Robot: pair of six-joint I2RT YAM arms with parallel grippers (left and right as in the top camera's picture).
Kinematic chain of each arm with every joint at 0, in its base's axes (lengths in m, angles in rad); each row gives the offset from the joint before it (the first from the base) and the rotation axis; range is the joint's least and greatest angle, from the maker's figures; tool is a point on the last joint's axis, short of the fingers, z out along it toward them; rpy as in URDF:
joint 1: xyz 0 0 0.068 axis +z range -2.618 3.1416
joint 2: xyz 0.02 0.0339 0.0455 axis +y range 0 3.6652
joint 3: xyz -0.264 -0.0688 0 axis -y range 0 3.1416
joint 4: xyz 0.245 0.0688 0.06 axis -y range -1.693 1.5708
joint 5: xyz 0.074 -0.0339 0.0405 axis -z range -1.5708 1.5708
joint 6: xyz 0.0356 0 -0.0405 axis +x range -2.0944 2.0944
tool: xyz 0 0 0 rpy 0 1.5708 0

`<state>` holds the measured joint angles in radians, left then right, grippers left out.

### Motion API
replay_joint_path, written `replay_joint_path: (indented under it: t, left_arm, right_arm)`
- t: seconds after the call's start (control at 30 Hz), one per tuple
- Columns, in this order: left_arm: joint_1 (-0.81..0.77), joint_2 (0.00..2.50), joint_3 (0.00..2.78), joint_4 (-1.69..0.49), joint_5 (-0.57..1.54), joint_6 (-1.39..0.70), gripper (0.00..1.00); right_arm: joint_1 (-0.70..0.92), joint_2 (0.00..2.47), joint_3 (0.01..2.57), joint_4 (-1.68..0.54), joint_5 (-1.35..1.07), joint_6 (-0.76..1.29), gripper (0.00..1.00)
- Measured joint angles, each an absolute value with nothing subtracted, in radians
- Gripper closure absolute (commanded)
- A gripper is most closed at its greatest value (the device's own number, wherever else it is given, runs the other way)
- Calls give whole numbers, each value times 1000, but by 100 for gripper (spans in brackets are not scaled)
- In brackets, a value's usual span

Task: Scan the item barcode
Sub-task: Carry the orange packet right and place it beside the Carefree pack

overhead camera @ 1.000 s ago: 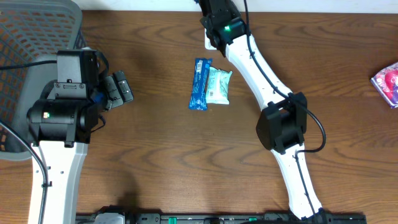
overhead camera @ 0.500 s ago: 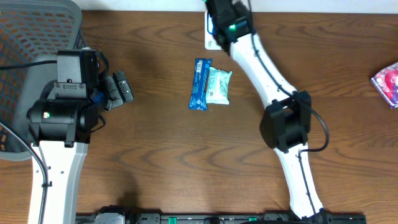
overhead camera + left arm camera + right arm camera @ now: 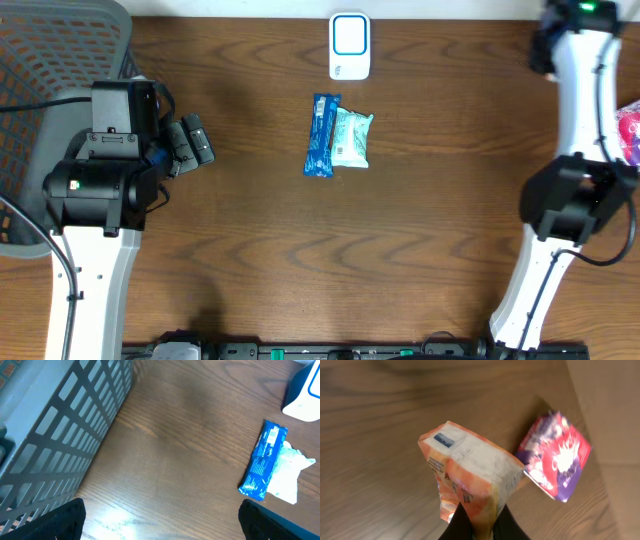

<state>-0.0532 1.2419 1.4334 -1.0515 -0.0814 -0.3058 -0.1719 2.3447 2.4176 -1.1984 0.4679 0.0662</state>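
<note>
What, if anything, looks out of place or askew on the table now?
Nothing looks spilled or broken. The purple packet lies skewed at the far right edge of the table, away from the blue bar and pale green packet that touch mid-table. The right gripper pinches a crumpled orange packet by one end.

I count four packets: one blue packet (image 3: 321,135), one pale green packet (image 3: 351,138), one purple packet (image 3: 555,457) and one orange packet (image 3: 470,470). I also see one white scanner (image 3: 349,46) and one grey basket (image 3: 60,60) on my feed.
</note>
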Motion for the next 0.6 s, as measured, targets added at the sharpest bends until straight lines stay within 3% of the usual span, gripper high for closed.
replay_joint_path:
  t: [0.47,0.53,0.6]
  left_arm:
    - [-53,1242,1433,-1052,-81,-306,2]
    - [-53,1242,1433,-1051,-82,-306,2]
    - [-53,1242,1433,-1051,-81,-306,2]
  right_arm:
    - [-379,2350,2223,-895,348,162,91]
    - [-394,2350,2172,-847,347,165,77]
    - [-404,2350,2131,-806,347,171,52]
